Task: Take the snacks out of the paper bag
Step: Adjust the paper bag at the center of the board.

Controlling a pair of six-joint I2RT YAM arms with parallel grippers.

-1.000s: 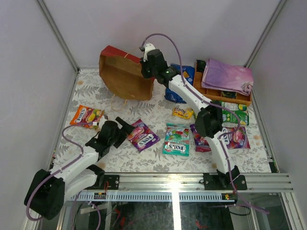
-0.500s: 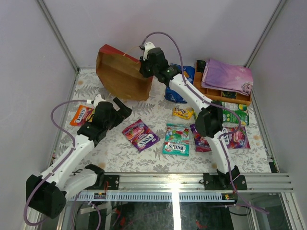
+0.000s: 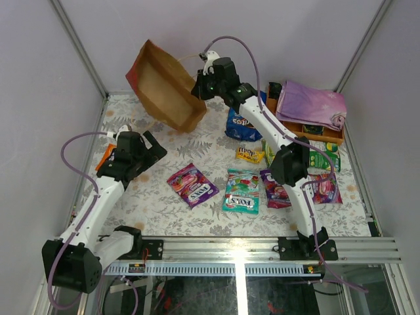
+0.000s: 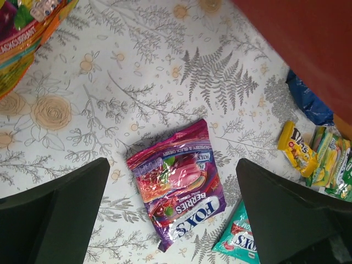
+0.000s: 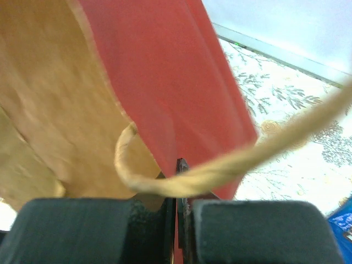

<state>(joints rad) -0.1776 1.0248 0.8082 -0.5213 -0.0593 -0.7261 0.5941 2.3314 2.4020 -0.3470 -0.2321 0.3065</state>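
The left gripper (image 3: 152,146) hangs over the flowered table (image 3: 131,203) with its fingers spread wide, holding nothing. In the left wrist view, a purple pack (image 4: 179,184) lies flat directly under the gap between them, printed "FOX'S BERRIES". Behind that gripper's left finger lies an orange pack (image 4: 22,38). It is cut off by the frame edge and partly covered by the arm from above, so its lettering cannot be read whole. Past the right finger sits a teal pack (image 3: 241,191) with "FOX'S" on it. Farther out is a small yellow pack (image 3: 250,154) with brown M&M's lettering, then a blue chip bag (image 3: 241,125) whose logo is too small to read.

The right gripper (image 5: 177,209) is clamped tight on the rim of the paper bag (image 3: 164,88). It holds the bag tilted, brown inside toward the overhead camera, and the string handle (image 5: 220,168) loops across the fingers. Whether the bag's low corner touches the table cannot be told. Below that arm's elbow another purple pack (image 3: 274,187) is half hidden.
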